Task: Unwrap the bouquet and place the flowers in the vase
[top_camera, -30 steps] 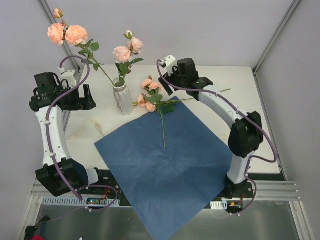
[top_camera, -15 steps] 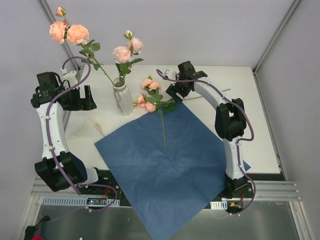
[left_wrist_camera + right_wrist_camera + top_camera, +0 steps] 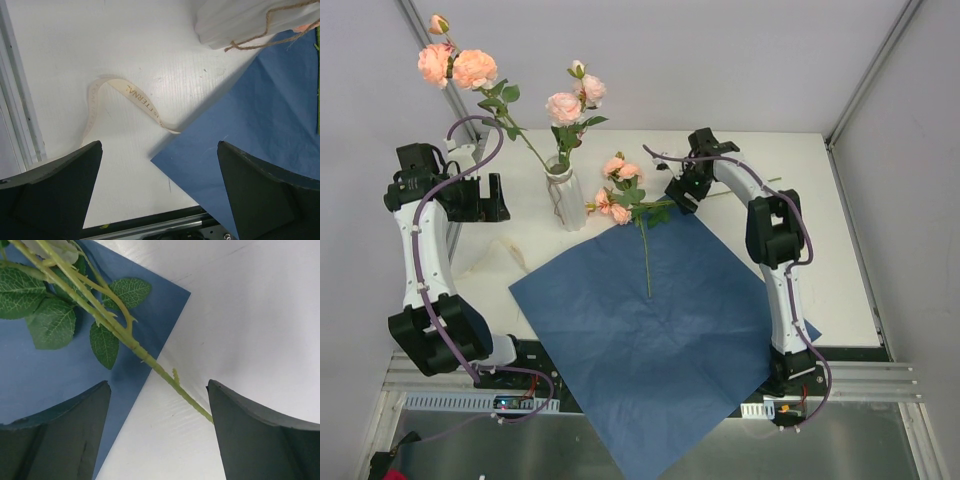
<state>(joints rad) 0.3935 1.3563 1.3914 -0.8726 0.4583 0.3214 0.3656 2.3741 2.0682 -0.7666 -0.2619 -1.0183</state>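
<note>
Top external view: the white worktop (image 3: 840,250) carries everything, with both arms bolted at its near edge. The blue wrapping sheet (image 3: 660,340) lies spread flat as a diamond, its near corner hanging over the front rail, so the bouquet is already undone.

The left arm (image 3: 420,250) stands at the left edge. Its left gripper (image 3: 498,200) points down beside the vase with its jaws spread wide and nothing between them. In the left wrist view it hangs above the sheet's left corner and bare worktop.

The right arm (image 3: 775,240) reaches to the far corner of the sheet. The right gripper (image 3: 680,192) is also released. In the right wrist view its fingers (image 3: 65,430) stand apart on either side of a green stem (image 3: 150,362) that lies across the sheet's edge onto the worktop, not clamped.

The flowers are divided. Two rose stems (image 3: 520,135) stand in the vase, their blooms (image 3: 455,68) leaning left and upward. The loose roses (image 3: 618,185) lie at the sheet's far corner, just right of the vase, one stem trailing down across the blue paper.

The vase (image 3: 564,200), white and ribbed, stands upright at the far left of the sheet.

A cream ribbon (image 3: 135,95) lies curled on the worktop, touching the sheet's left edge.

A strand of twine (image 3: 265,40) hangs by the vase base.
</note>
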